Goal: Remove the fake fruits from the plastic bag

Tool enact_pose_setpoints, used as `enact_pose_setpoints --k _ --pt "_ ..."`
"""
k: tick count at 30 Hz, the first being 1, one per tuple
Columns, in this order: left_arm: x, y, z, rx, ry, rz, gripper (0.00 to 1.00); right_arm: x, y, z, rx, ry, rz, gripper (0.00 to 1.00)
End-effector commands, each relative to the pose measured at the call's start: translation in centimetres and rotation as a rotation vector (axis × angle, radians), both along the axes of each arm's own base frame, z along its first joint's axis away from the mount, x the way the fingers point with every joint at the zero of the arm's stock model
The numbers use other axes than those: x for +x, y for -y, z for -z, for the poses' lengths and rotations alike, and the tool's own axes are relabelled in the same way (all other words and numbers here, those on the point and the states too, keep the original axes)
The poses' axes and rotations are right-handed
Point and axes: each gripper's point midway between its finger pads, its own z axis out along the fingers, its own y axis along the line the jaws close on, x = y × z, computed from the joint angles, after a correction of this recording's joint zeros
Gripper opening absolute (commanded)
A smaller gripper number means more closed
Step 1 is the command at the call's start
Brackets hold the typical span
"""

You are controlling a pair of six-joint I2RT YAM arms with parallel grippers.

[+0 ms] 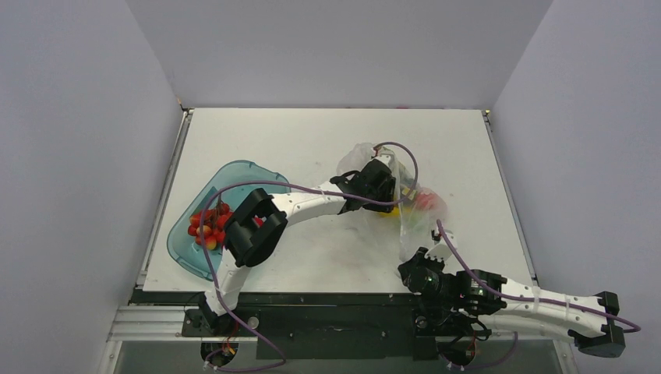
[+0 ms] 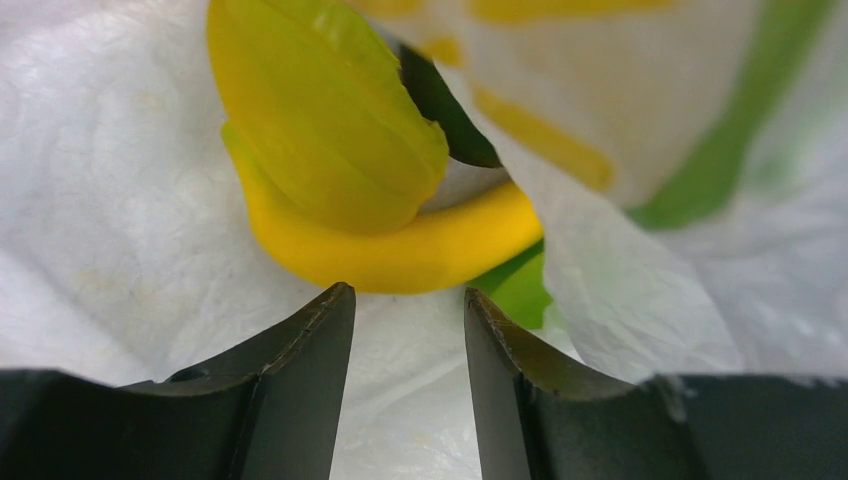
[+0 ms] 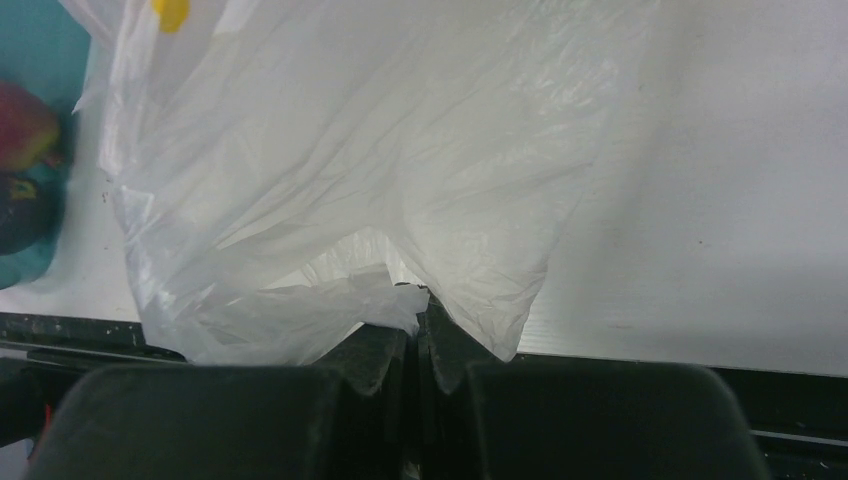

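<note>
The plastic bag lies crumpled right of the table's middle; something red and something yellow show through it. My left gripper reaches into the bag's mouth. In the left wrist view it is open and empty, its tips just short of a yellow banana. A yellow-green fruit rests on the banana and a green piece lies beside it, all on bag film. My right gripper is shut on the bag's near edge, pinching film at its tips.
A teal-blue oval tray stands at the left with a cluster of red berries. In the right wrist view the tray holds a reddish fruit and a dark round one. The table's front edge runs just below my right gripper.
</note>
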Motion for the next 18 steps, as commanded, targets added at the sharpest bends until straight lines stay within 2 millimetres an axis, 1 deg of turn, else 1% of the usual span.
enact_pose_setpoints --k 1,6,7,8,13,18 --pt "2.7 -1.2 -0.7 -0.029 0.027 -0.095 0.44 -0.4 0.7 0.6 0.018 -0.019 0.027 0.0" --pt "3.8 -1.4 -0.7 -0.056 0.022 -0.103 0.49 0.1 0.7 -0.4 0.054 0.02 0.036 0.0" --pt "3.8 -1.4 -0.3 -0.052 0.01 -0.101 0.5 0.2 0.8 -0.5 0.056 0.028 0.039 0.0" --pt "4.1 -1.4 -0.5 -0.057 0.004 -0.103 0.5 0.3 0.8 -0.7 0.061 0.032 0.04 0.0" --pt "3.9 -1.9 0.7 -0.045 -0.036 -0.138 0.54 0.7 0.8 -1.4 0.07 0.055 0.052 0.0" --pt "3.4 -1.8 1.9 -0.07 -0.076 -0.154 0.54 1.0 0.9 -1.9 0.071 0.075 0.06 0.0"
